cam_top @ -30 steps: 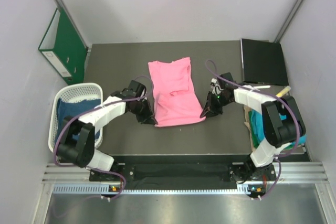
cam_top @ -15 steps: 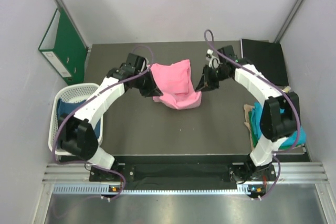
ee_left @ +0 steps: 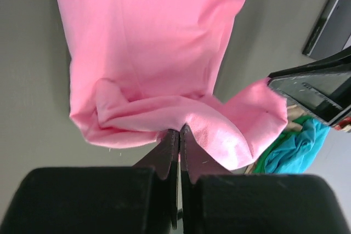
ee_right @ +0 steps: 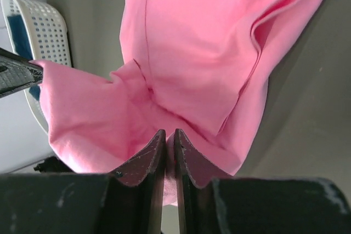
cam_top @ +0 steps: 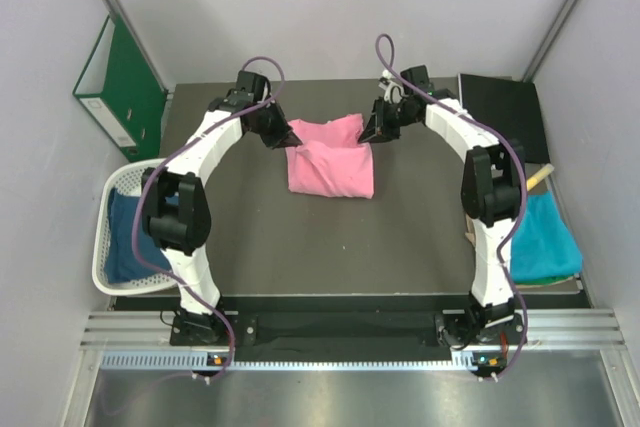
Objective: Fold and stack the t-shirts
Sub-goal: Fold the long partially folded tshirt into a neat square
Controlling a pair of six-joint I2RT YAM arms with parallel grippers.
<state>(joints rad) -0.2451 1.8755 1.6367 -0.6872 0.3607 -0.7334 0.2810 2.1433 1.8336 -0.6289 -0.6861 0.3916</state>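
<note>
- While both grippers pinch the hem corners of the pink t-shirt [cam_top: 330, 169], which lies doubled over at the far middle of the table [cam_top: 300, 247], your main risk is an uneven release. Dropping one corner first would likely pull the fold askew.
- Left gripper [ee_left: 178, 135]: jaws closed to a slit on a bunched pink edge. The gather beneath may spring into a wrinkle once you let go.
- Right gripper [ee_right: 169, 136]: likewise clamped on pink cloth. A layer could cling to a finger and lift as you withdraw.
- Edges: the far table edge and back wall lie near both wrists, and the black panel [cam_top: 500, 117] sits just beside the right arm.
- Open room: dark tabletop toward the bases, between the white basket [cam_top: 108, 192] holding the dark blue t-shirt [cam_top: 125, 237] and the teal t-shirt [cam_top: 545, 237]. Retreat that way.
</note>
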